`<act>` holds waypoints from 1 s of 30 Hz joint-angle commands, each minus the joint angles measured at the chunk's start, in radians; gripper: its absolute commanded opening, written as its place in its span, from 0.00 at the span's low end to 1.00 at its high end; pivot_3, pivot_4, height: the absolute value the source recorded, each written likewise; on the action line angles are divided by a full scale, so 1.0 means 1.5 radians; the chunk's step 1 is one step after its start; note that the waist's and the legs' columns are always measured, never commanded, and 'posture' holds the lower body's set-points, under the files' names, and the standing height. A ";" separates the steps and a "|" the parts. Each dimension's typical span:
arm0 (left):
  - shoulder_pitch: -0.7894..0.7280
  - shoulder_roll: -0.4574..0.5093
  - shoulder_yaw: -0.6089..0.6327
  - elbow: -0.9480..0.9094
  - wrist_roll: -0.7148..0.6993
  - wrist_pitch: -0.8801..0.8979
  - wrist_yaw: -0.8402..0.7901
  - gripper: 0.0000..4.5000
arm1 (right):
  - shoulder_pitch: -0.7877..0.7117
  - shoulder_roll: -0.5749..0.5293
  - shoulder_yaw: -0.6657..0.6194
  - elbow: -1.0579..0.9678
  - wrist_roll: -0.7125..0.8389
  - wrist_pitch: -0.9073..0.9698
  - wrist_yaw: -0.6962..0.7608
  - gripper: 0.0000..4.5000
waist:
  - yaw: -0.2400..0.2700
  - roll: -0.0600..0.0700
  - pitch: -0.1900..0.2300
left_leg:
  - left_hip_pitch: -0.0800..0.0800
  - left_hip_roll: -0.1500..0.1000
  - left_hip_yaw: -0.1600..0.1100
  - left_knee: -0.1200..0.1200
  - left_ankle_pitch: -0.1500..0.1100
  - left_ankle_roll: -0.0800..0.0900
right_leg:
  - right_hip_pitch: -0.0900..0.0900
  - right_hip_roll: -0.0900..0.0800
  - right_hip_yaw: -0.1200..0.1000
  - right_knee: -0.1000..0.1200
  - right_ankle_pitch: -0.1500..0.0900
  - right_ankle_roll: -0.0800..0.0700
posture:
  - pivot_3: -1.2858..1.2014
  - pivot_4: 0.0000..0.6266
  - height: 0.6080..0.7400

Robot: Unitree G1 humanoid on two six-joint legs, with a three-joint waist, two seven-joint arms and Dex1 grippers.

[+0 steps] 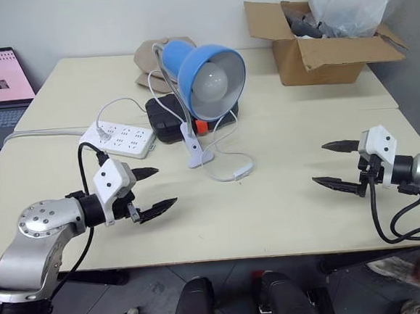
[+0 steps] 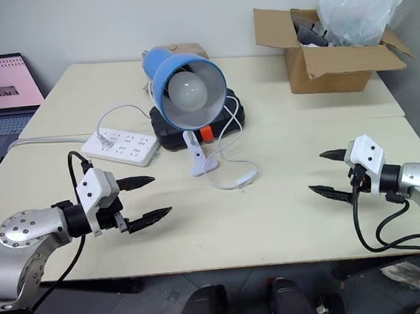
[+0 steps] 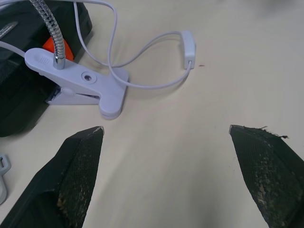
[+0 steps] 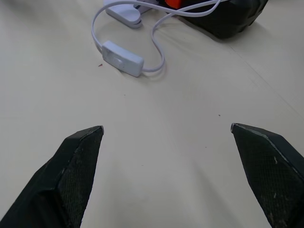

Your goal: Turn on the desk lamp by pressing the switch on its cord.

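Nearest the head camera, the left gripper (image 1: 151,189) and the right gripper (image 1: 336,164) hover over bare table (image 1: 272,210), both with jaws spread wide and holding nothing. The switch (image 1: 241,172) lies flat on the tabletop between them, ahead of both sets of tips and about equally far from each gripper. It is a small white plastic piece, probably very light, and likely to skid or flip if pushed from the side, since only the thin, limp cord (image 1: 220,145) tethers it. The better approach looks like pressing straight down on the rocker with one fingertip, perhaps with the other gripper pinning the switch body. Open tabletop surrounds the switch on the grippers' side. Beyond it stand the white clip base (image 1: 195,155) of the desk lamp (image 1: 207,73), a black case (image 1: 165,120) and a power strip (image 1: 119,139), so room narrows there; the lamp may tip if the cord is snagged.
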 commanded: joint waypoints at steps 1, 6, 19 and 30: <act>-0.004 0.001 0.011 -0.021 -0.009 -0.014 -0.007 0.98 | -0.012 0.001 -0.008 -0.005 -0.002 -0.013 -0.002 1.00 | 0.000 0.000 0.000 | 0.000 0.000 0.000 0.000 0.000 0.000 | 0.000 0.000 0.000 0.000 0.000 0.000 | 0.52 0.24 1.00; -0.010 0.009 0.013 -0.017 0.004 -0.012 0.002 0.98 | -0.013 0.011 -0.005 -0.003 -0.006 -0.017 -0.010 1.00 | 0.000 0.000 0.000 | 0.000 0.000 0.000 0.000 0.000 0.000 | 0.000 0.000 0.000 0.000 0.000 0.000 | 0.52 0.24 1.00; -0.127 -0.010 -0.001 0.051 -0.041 0.023 -0.015 0.98 | -0.011 0.021 -0.007 -0.024 -0.007 -0.003 -0.025 1.00 | 0.001 0.000 0.000 | 0.000 0.000 0.000 0.000 0.000 0.000 | 0.000 0.000 0.000 0.000 0.000 0.000 | 0.52 0.24 1.00; -0.249 -0.126 -0.209 0.156 0.103 -0.033 -0.008 0.98 | 0.016 0.026 -0.006 -0.115 0.004 0.078 -0.077 1.00 | 0.002 0.000 0.000 | -0.001 -0.001 0.000 0.001 0.000 0.000 | 0.000 0.000 0.000 0.000 0.000 0.001 | 0.52 0.24 1.00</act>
